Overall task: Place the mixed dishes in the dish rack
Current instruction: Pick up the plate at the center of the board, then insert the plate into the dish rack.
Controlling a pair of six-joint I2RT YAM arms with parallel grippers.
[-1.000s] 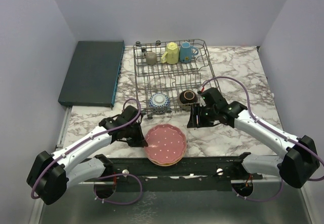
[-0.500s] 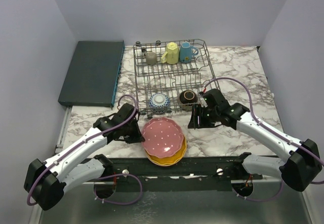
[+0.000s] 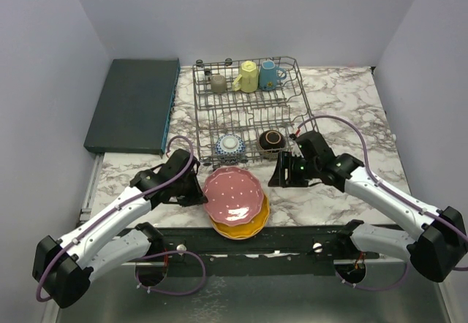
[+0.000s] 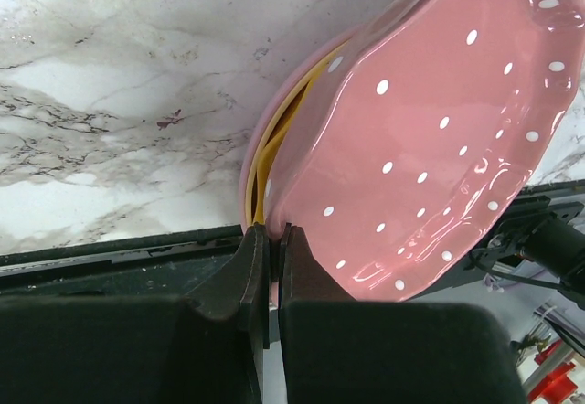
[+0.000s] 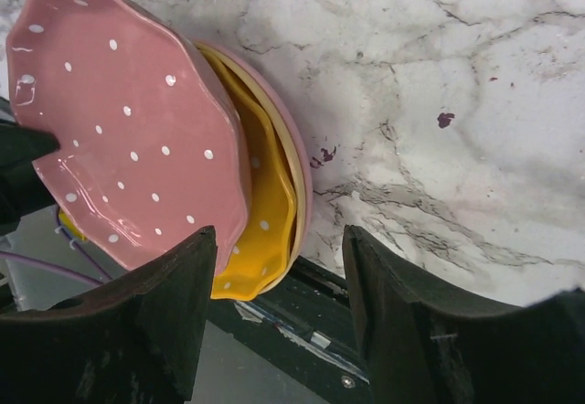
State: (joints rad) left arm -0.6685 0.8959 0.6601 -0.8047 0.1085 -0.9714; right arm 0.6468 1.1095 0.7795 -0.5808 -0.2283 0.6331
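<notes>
- Pinched narrow by the left gripper (image 4: 271, 239): the left rim of the pink plate (image 4: 439, 148). This is a thin edge hold with little finger depth, so likely to swivel.
- Tilted up off the orange plate (image 5: 260, 230) beneath, with a gap on the gripped side. Cannot tell whether resting on it at the opposite edge.
- Hold the pinch firm and lift slowly, straight up, until free. Avoid dragging the orange plate along.
- Spread wide and carrying nothing on the other side: the right gripper (image 5: 279, 239), low and just beside the plates. Use it to steady the free rim if sagging, otherwise pull it back out of the path.
- Turn the pink plate on edge before reaching the rack (image 3: 196, 89), just beyond.
- Aim for the bare tines (image 3: 241, 122) in the middle rows, between the mugs (image 3: 248, 76) at the far end and the two bowls (image 3: 230, 146) at the near end. Pass above the bowls without clipping.
- Lower until seated between tines, then let go.
</notes>
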